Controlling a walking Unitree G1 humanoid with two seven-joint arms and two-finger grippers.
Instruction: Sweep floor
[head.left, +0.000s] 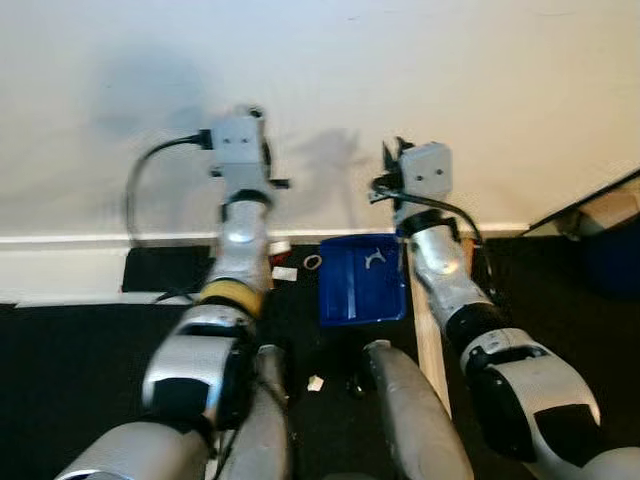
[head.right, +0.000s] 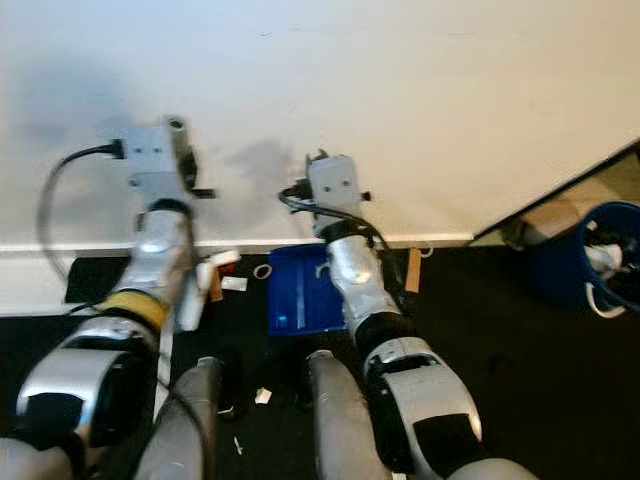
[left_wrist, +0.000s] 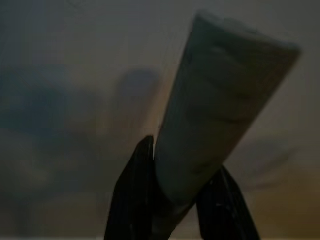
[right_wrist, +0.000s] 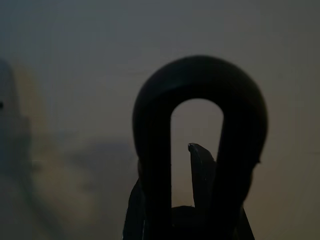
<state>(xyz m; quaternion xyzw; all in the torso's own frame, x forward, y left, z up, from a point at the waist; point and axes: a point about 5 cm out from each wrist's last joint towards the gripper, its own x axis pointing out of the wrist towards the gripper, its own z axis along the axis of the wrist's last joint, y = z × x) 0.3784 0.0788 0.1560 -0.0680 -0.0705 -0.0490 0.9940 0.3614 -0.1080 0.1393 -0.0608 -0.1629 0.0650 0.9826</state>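
Your left gripper (left_wrist: 182, 200): raised before the white wall (head.left: 320, 60), its black fingers (left_wrist: 132, 200) clamped around a pale grey cylindrical broom handle (left_wrist: 220, 100) that stands up between them.

Your right gripper (right_wrist: 192, 220): also raised near the wall, closed on the dark looped end of a dustpan handle (right_wrist: 200, 85), which arches over the fingertips.

Blue rectangular plastic dustpan (head.left: 362, 278): flat on the black floor (head.left: 70, 380) against the white baseboard (head.left: 60, 245), between your two forearms, with a small white scrap inside it.

Litter: a white ring (head.left: 313, 262) and white paper bits (head.left: 285, 272) just beside the dustpan on your left; another white scrap (head.left: 315, 383) nearer your legs.

Blue round bin (head.right: 590, 265): far to your right, holding white waste.
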